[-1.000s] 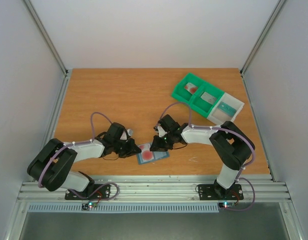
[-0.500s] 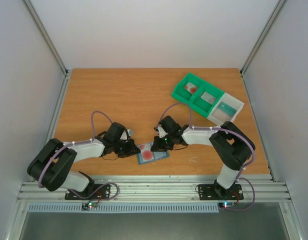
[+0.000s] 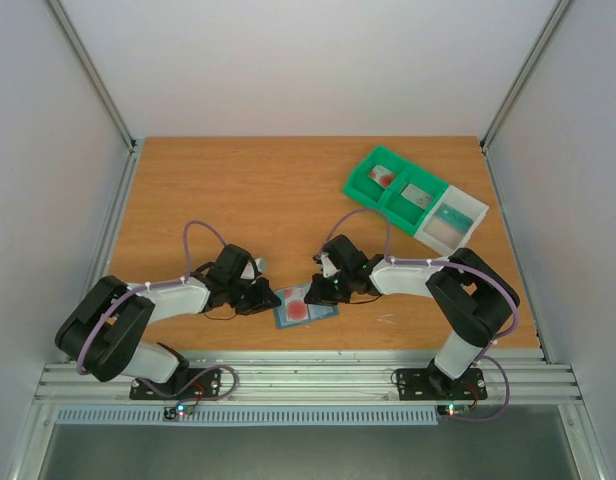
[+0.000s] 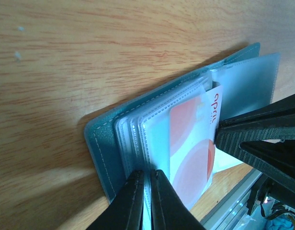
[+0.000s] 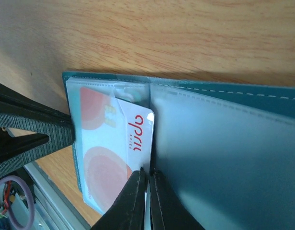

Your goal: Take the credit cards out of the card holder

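My left gripper [image 4: 147,173] is pressed together on the clear sleeves of the soft slate-blue bifold card holder [image 4: 100,143], which lies open near the wooden table's [image 3: 238,190] front edge. My right gripper [image 5: 146,168] pinches the edge of the reddish-pink plastic credit card [image 5: 130,143], which pokes from a sleeve.

A wood-grain counter [image 3: 238,190] fills the middle of the top view. At its upper right sits a green bin [image 3: 360,180] with a white bin [image 3: 472,212] touching it. A ribbed metal rail [image 3: 308,378] runs along the lower edge.
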Robot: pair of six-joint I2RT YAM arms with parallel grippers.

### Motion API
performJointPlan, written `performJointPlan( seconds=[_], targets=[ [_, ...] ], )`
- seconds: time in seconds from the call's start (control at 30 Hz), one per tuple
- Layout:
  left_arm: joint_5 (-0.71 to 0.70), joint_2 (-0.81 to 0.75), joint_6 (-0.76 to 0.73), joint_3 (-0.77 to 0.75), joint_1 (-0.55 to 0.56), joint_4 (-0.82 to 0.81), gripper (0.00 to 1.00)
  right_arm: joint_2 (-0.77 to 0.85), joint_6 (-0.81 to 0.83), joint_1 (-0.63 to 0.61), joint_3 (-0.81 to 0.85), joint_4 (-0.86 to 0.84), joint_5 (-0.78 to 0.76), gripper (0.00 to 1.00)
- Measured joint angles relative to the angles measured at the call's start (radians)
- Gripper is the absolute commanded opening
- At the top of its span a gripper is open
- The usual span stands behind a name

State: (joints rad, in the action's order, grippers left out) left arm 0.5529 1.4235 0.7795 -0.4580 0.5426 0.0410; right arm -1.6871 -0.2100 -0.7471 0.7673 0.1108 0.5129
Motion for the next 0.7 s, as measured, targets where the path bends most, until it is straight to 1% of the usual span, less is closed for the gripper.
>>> performJointPlan(
  seconds=[0.07, 0.33, 0.53, 0.7],
  targets=[
    [0.0, 0.001, -0.003, 0.0, 0.0, -0.001, 0.08, 0.0, -0.01, 0.001, -0.002, -0.005, 0.002, 0.13],
    [0.002, 0.004, -0.003, 0.0, 0.0, -0.003, 0.07, -0.016, -0.038, 0.001, -0.005, -0.048, 0.016, 0.13],
    [0.005, 0.008, -0.003, 0.0, 0.0, -0.006, 0.07, -0.028, -0.063, 0.004, -0.02, -0.089, 0.027, 0.02],
    [0.006, 0.008, -0.003, 0.0, 0.0, -0.007, 0.07, -0.002, -0.077, 0.008, -0.035, -0.101, 0.019, 0.01]
  ],
)
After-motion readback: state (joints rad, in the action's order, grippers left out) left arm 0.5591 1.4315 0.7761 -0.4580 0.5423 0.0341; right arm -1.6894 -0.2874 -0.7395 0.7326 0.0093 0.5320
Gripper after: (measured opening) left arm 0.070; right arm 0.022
